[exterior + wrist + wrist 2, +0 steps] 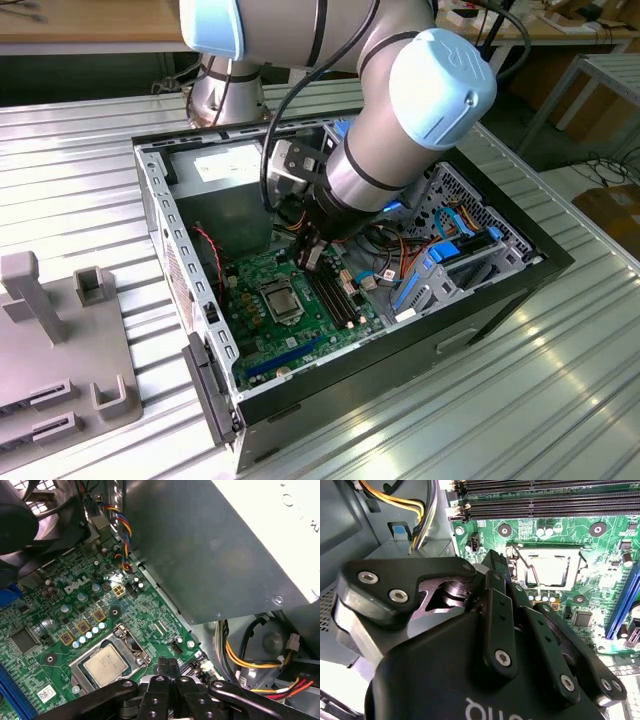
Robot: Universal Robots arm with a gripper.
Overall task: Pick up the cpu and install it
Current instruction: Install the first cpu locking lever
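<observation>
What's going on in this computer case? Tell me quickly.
A robot arm is reaching into an open computer case lying on a metal table. Its gripper hangs just above the green motherboard, close to the socket. The cpu already sits in that socket, its silver top showing in both wrist views. The gripper holds nothing that can be seen.

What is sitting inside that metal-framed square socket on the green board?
The cpu, its silver top showing, lies in the socket on the motherboard. Whatever lies beneath the chip is covered.
</observation>
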